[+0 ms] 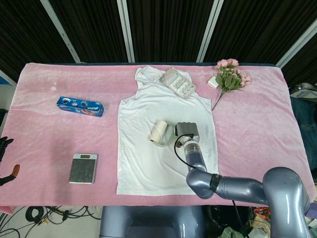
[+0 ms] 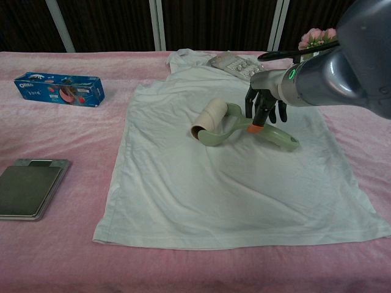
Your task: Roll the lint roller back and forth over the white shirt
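One white shirt [image 1: 166, 144] is spread flat on the pink-covered worktop [image 1: 44, 139], collar toward the far edge. One lint roller [image 2: 235, 125] is laid on the shirt's middle, its cream roll [image 1: 159, 132] toward the robot's left and its pale green handle [image 2: 278, 137] toward the right. The handle is gripped from above by the right hand [image 2: 264, 107], whose dark fingers [image 2: 250, 108] are curled down around it; the roll is seen to rest on the cloth.

The left hand [image 1: 6, 158] is seen only at the left edge of the head view, off the worktop, and its fingers and thumb are apart.

Around the shirt, single items are counted: one blue biscuit box [image 1: 79, 105] to the left, one grey scale [image 1: 82, 168] nearer the front edge on the same side, one blister pack [image 1: 177, 83] lying on the shirt's collar area, and one bunch of pink flowers [image 1: 230, 74] at the far right. One small white object [image 1: 213, 83] is placed just beside the flowers; what it is cannot be made out.
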